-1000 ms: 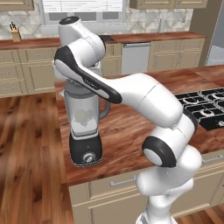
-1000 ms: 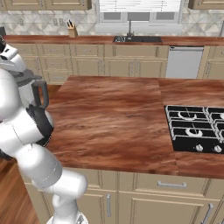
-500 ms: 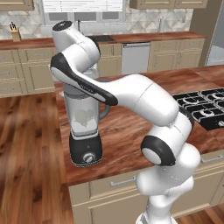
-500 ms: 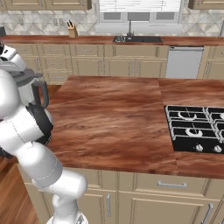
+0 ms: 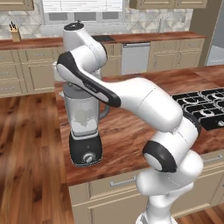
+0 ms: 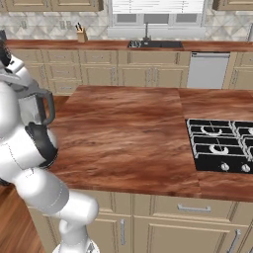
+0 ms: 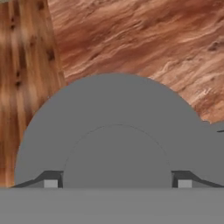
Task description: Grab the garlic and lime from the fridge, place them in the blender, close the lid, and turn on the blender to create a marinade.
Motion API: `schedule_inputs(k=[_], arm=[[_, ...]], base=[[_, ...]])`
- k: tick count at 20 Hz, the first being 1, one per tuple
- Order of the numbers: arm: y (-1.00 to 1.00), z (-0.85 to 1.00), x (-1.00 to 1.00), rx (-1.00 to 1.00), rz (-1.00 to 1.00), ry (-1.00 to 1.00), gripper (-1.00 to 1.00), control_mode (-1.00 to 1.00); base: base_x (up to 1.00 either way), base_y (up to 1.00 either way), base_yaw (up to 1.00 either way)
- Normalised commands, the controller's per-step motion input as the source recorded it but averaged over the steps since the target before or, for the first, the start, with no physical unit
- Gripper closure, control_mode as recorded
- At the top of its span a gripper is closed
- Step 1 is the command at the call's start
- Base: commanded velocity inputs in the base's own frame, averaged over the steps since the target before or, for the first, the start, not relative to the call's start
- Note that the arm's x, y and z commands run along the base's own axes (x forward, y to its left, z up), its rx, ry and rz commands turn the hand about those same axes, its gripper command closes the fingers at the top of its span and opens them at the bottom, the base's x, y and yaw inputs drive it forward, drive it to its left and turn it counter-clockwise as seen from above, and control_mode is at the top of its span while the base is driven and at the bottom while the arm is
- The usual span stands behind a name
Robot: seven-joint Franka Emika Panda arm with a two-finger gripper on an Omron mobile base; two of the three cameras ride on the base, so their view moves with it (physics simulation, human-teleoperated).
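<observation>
The blender (image 5: 85,127) stands on the left end of the island counter, a clear jug on a black base with a silver dial (image 5: 89,157). A pale lump shows through the jug wall. My arm bends over the jug and hides its top in the left base view. In the hand view I look straight down on the dark grey lid (image 7: 113,113), with its raised knob (image 7: 117,153) close below the hand. My gripper (image 7: 117,183) is open, one fingertip on each side of the knob. The jug's handle (image 6: 48,106) shows beside my arm. The garlic and lime are the pale lump in the jug, and the fridge's edge shows at the far right of the left base view.
The wooden island counter (image 6: 123,133) stretches right of the blender. A black gas cooktop (image 6: 220,146) lies at its right end. The counter's left edge drops to wood floor (image 5: 26,144) just beside the blender. A sink and dishwasher line the back wall.
The arm's upper joints have shifted slightly over the jug. The blender has stayed where it was.
</observation>
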Motion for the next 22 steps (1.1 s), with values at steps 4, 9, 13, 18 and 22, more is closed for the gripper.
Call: schedule_inputs(k=[4,9,13,18,22], arm=[[0.0,-0.07,0.04,0.12,0.0,0.15,1.0,-1.0],[0.0,0.0,0.08,0.01,0.0,0.12,1.0,-1.0],[0.0,-0.02,0.01,0.0,0.0,0.16,1.0,-1.0],[0.02,0.0,0.02,0.0,0.0,0.08,1.0,-1.0],[0.03,-0.02,0.03,-0.01,0.0,0.1,1.0,-1.0]], base=[[0.0,0.0,0.0],[0.0,0.0,0.0],[0.0,0.0,0.0],[0.0,0.0,0.0],[0.0,0.0,0.0]])
